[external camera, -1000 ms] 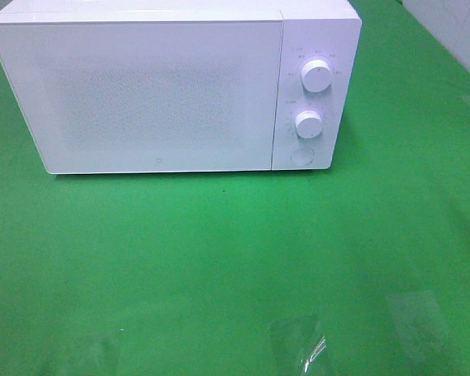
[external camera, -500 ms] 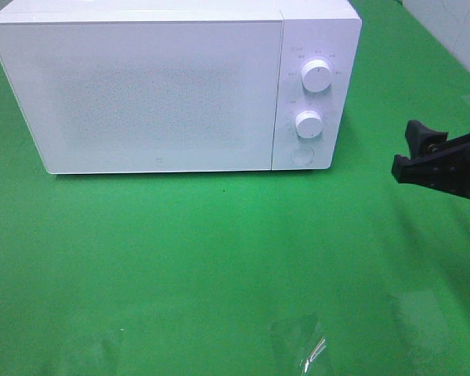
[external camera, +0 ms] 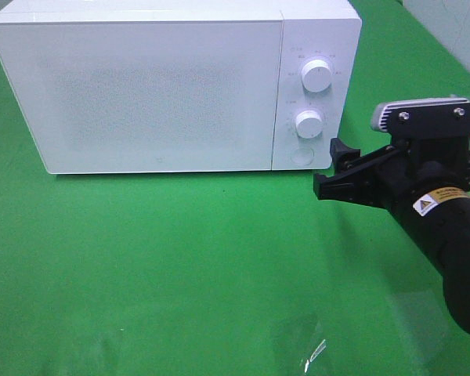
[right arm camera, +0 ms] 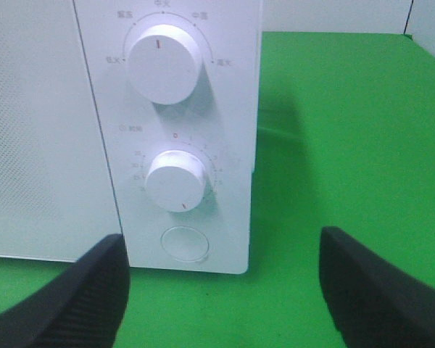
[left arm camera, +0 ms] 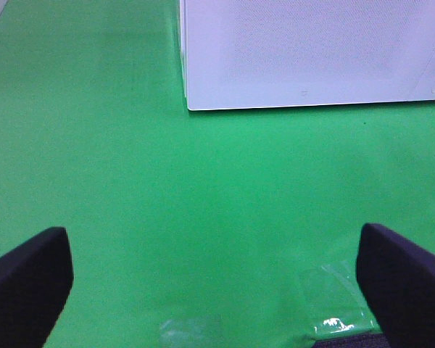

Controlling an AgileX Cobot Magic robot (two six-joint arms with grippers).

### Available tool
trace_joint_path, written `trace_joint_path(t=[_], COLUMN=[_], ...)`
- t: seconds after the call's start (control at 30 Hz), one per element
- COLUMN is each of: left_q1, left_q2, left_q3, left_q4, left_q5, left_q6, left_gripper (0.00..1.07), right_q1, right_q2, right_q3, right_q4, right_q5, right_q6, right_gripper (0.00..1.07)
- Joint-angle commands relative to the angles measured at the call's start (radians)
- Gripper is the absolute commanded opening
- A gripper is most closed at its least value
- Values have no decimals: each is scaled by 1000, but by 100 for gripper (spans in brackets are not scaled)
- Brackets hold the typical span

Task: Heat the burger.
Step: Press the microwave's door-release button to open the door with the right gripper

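Right gripper (external camera: 329, 167), jaws open and empty, sat just off microwave's lower knob, likely lined up to turn it. Left gripper (left arm camera: 217, 283) open, empty, well back. Burger not visible.

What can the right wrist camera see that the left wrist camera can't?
Only the right wrist view shows the upper knob, lower knob and round button, beyond the open right hand. Only the left wrist view shows a clear plastic scrap on the green cloth, near the open left hand. Both show the white microwave and that cloth.
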Motion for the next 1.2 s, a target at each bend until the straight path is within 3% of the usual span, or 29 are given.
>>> trace_joint_path(t=[0.03, 0.47, 0.63, 0.93, 1.07, 1.2], left_q1=[3, 3, 3, 3, 3, 3], left_q2=[-16, -16, -16, -16, -16, -16], left_q3=[1, 1, 1, 1, 1, 1], left_q4=[-5, -4, -4, -4, -4, -4], left_q5=[-10, -10, -10, -10, -10, -10], left_q6=[2, 2, 2, 2, 2, 2], left_gripper=[98, 98, 98, 98, 98, 98], right_q1=[10, 19, 19, 19, 19, 19], right_q2=[15, 102, 108, 108, 108, 108], right_q3=[-31, -132, -141, -141, -141, -140], right_q4=[8, 6, 10, 6, 2, -1], right_q5=[10, 100, 114, 114, 114, 114], right_q6=[-15, -4, 126, 666, 983, 1201], right_gripper=[72, 72, 67, 44, 27, 20])
